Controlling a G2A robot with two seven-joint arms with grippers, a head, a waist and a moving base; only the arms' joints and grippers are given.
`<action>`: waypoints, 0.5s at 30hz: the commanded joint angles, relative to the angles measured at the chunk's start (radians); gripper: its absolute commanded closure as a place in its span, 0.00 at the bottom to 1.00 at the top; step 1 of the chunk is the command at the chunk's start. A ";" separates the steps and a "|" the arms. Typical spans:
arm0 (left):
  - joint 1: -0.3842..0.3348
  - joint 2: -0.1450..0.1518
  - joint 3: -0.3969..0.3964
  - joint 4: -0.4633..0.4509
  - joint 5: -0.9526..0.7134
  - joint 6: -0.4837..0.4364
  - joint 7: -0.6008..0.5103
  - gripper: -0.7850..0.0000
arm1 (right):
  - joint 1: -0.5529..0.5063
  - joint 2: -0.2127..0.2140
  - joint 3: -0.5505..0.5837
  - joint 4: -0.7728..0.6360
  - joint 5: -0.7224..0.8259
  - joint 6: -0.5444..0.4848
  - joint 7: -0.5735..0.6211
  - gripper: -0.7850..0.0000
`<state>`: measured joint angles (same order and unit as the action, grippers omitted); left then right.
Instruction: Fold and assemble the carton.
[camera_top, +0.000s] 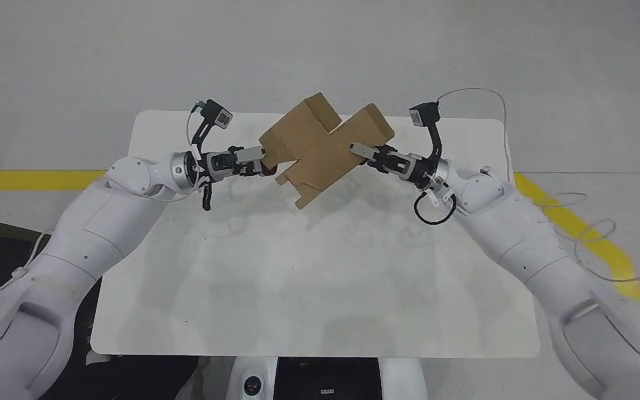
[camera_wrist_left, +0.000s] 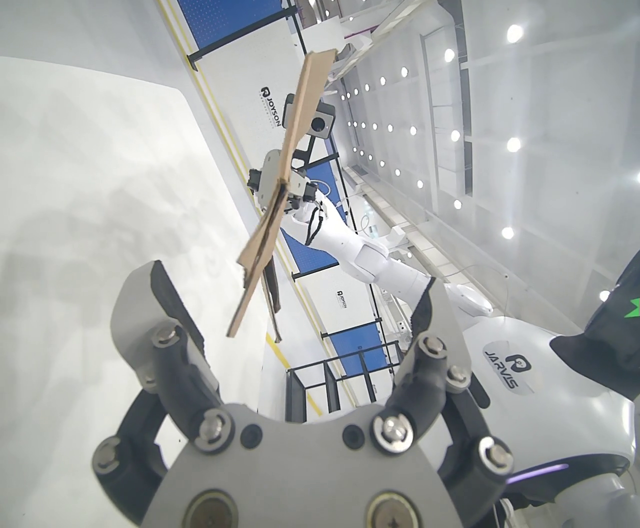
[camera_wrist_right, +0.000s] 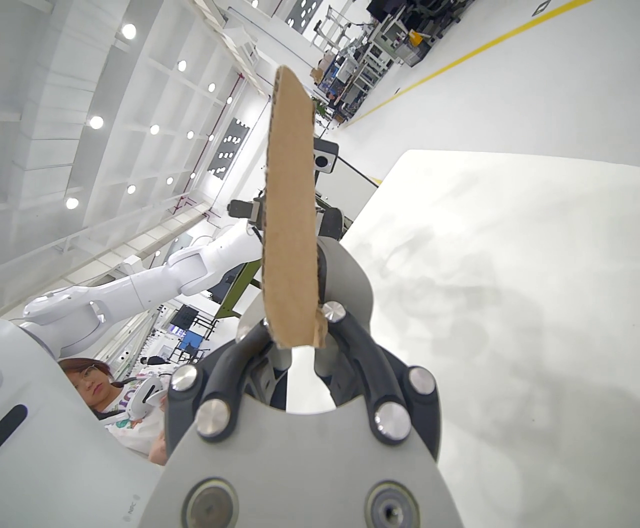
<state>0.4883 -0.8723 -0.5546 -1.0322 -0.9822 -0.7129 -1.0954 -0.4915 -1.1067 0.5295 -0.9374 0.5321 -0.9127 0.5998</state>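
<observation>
While the left claw (camera_top: 264, 160) hangs released over the bench (camera_top: 300, 290), fingers (camera_wrist_left: 160, 305) spread and pinching nothing, the right claw (camera_top: 358, 151) is clenched on one edge of the carton (camera_top: 325, 145), which is held flattened and tilted in the air above the bench's far half, between the two claws. I judge the task barely begun (no flap looks folded), with a second grip as the step in hand. Next, the left claw needs to close on the edge facing it, which it may or may not already touch, so both can pull the walls open.
</observation>
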 joint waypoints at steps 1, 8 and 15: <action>0.007 -0.002 -0.014 -0.003 -0.001 0.003 -0.005 0.00 | -0.004 -0.006 0.005 0.007 -0.012 0.001 -0.007 1.00; 0.033 -0.004 -0.068 -0.013 0.001 0.026 -0.037 0.00 | -0.022 -0.026 0.027 0.032 -0.051 0.005 -0.033 1.00; 0.062 -0.001 -0.122 -0.040 0.004 0.056 -0.068 0.00 | -0.030 -0.040 0.054 0.050 -0.094 0.012 -0.048 1.00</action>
<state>0.5460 -0.8738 -0.6685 -1.0670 -0.9762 -0.6617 -1.1585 -0.5205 -1.1452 0.5800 -0.8899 0.4434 -0.9023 0.5531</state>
